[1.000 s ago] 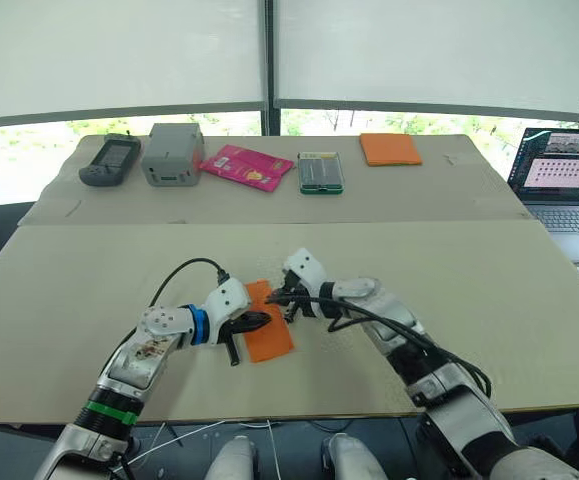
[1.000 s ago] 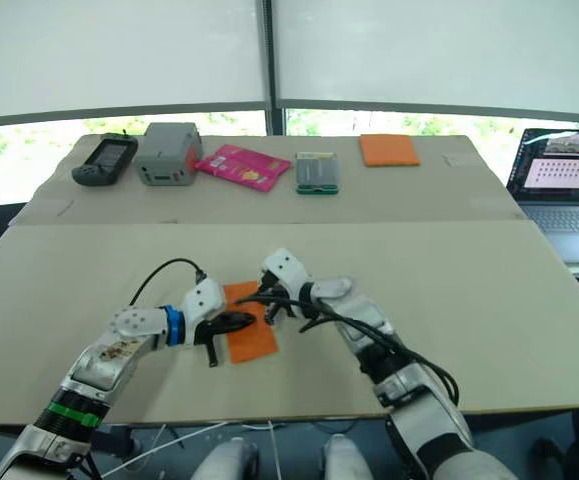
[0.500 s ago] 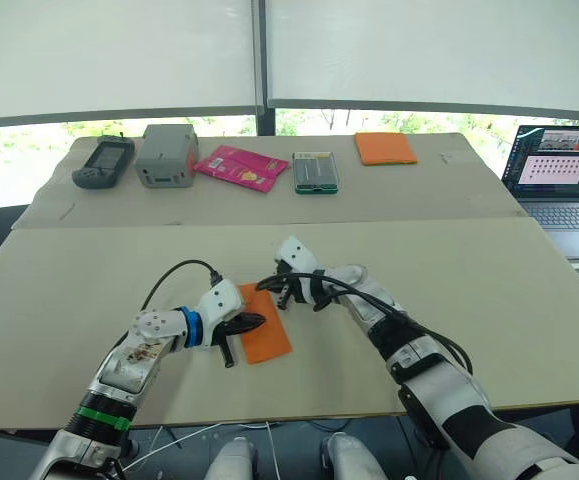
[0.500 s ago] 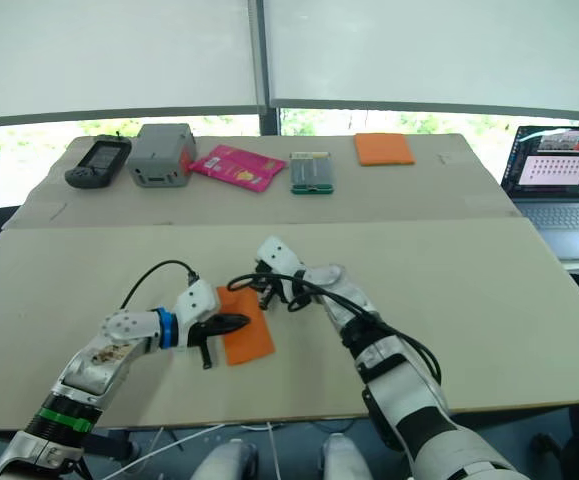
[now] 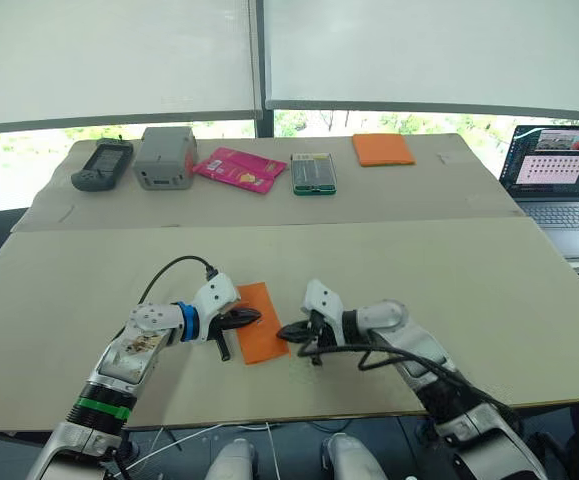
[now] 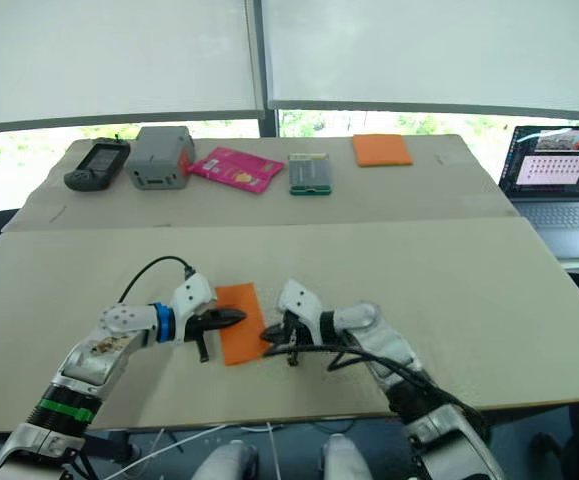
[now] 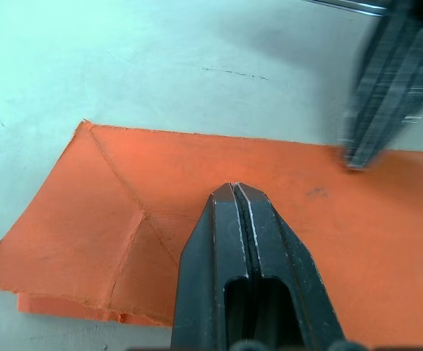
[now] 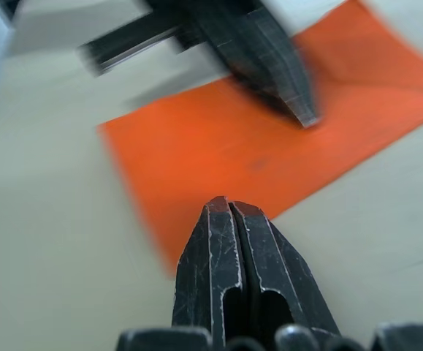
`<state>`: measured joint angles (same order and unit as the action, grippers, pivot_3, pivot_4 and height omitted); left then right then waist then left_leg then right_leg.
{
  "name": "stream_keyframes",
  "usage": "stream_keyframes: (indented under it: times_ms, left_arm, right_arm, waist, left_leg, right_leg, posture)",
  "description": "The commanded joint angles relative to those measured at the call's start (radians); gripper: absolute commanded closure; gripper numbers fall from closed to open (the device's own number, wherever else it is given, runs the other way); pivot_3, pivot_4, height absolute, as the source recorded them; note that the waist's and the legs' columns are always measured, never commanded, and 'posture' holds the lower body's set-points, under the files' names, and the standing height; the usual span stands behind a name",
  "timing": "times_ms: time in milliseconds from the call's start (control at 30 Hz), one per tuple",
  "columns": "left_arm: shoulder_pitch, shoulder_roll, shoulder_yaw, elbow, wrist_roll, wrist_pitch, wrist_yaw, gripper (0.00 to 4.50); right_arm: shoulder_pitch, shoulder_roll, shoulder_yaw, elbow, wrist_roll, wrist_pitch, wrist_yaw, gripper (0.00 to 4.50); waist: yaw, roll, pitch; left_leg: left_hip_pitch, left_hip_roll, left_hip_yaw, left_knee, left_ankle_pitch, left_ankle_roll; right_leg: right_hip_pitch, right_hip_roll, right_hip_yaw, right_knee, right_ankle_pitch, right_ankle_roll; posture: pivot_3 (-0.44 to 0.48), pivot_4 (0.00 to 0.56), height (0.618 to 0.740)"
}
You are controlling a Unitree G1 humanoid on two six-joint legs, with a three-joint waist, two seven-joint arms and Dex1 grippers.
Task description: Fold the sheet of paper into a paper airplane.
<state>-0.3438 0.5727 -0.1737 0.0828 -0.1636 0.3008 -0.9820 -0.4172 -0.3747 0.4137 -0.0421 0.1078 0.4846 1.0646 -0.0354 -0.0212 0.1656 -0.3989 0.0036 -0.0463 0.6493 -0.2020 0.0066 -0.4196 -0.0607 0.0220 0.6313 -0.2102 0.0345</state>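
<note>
The sheet of paper point(image 5: 262, 337) lies flat on the near table as a folded orange strip, with diagonal creases point(image 7: 134, 219) at one end. My left gripper point(image 5: 250, 319) is shut, and its tips point(image 7: 234, 191) press down on the middle of the sheet. At the sheet's right edge, my right gripper point(image 5: 288, 332) is also shut, its tips point(image 8: 229, 207) right at the paper's border. The left wrist view shows the right gripper point(image 7: 353, 157) at the paper's long right edge. Neither gripper has paper between its fingers.
On the back table stand a black handheld device point(image 5: 100, 163), a grey box point(image 5: 167, 155), a pink packet point(image 5: 234, 168), a green-edged case point(image 5: 314, 172) and an orange pad point(image 5: 383, 149). An open laptop point(image 5: 554, 170) sits at the far right.
My right gripper has swung from the paper's far end towards me, down to its right edge. The left gripper has stayed pressed on the sheet.
</note>
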Motion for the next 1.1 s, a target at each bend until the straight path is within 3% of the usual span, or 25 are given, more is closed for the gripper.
stream_keyframes:
  times_ms: [33,300,500,667,833,933,1100]
  left_arm:
    - [0.008,0.007,-0.014,0.025,0.012,0.001,-0.013,4.5]
    - [0.007,0.018,0.022,0.02,-0.024,0.004,-0.04,4.5]
    - [0.013,0.039,0.171,-0.079,-0.196,0.091,-0.07,4.5]
    - [0.079,0.125,0.302,-0.157,-0.308,0.113,-0.129,4.5]
    - [0.127,0.169,0.248,-0.151,-0.23,0.082,-0.119,4.5]
    - [0.097,0.138,0.181,-0.076,-0.132,-0.019,-0.078,4.5]
    - [0.005,0.053,0.116,0.018,-0.098,-0.087,-0.082,4.5]
  right_arm:
    - [0.069,-0.026,0.044,-0.077,0.033,0.13,0.006,4.48]
    - [0.045,-0.043,-0.058,-0.177,0.128,0.21,-0.027,4.48]
    - [-0.004,-0.104,-0.141,-0.289,0.247,0.298,-0.007,4.48]
    - [-0.034,-0.138,-0.166,-0.331,0.303,0.335,-0.018,4.48]
    - [-0.064,-0.152,-0.165,-0.324,0.31,0.329,-0.035,4.48]
    - [-0.077,-0.16,-0.167,-0.321,0.312,0.328,-0.047,4.48]
    - [-0.078,-0.179,-0.18,-0.326,0.315,0.336,-0.073,4.48]
  waist:
    - [0.001,0.0,-0.002]
    - [0.004,0.0,-0.002]
    - [0.007,-0.001,0.0]
    - [0.006,-0.002,0.0]
    - [0.016,-0.002,0.001]
    - [0.027,-0.002,0.001]
    - [0.035,-0.003,0.001]
  left_leg:
    - [0.0,0.0,0.0,0.0,0.0,0.0]
    - [0.0,0.001,0.001,-0.001,0.0,0.0]
    - [-0.004,0.002,0.0,-0.001,0.0,0.0]
    - [-0.005,0.005,0.0,-0.002,0.0,0.0]
    - [-0.005,0.004,0.001,-0.003,0.0,0.0]
    - [-0.005,0.003,0.001,-0.003,0.0,0.0]
    - [-0.006,0.003,0.001,-0.002,0.0,0.0]
  right_leg:
    - [0.0,0.0,0.0,0.0,0.0,0.0]
    - [-0.001,0.0,0.0,-0.001,-0.001,-0.001]
    - [-0.004,0.001,0.0,0.0,-0.001,-0.001]
    - [-0.005,0.002,-0.002,-0.001,-0.001,-0.003]
    - [-0.005,0.002,-0.001,-0.002,-0.002,-0.003]
    - [-0.005,0.002,-0.002,-0.002,-0.002,-0.003]
    - [-0.005,0.001,-0.002,-0.002,-0.001,-0.003]
  posture:
    - [0.0,0.15,0.74]
    - [0.0,0.15,0.74]
    - [0.0,0.15,0.74]
    - [0.0,0.15,0.74]
    - [0.0,0.15,0.74]
    - [0.0,0.15,0.74]
    - [0.0,0.15,0.74]
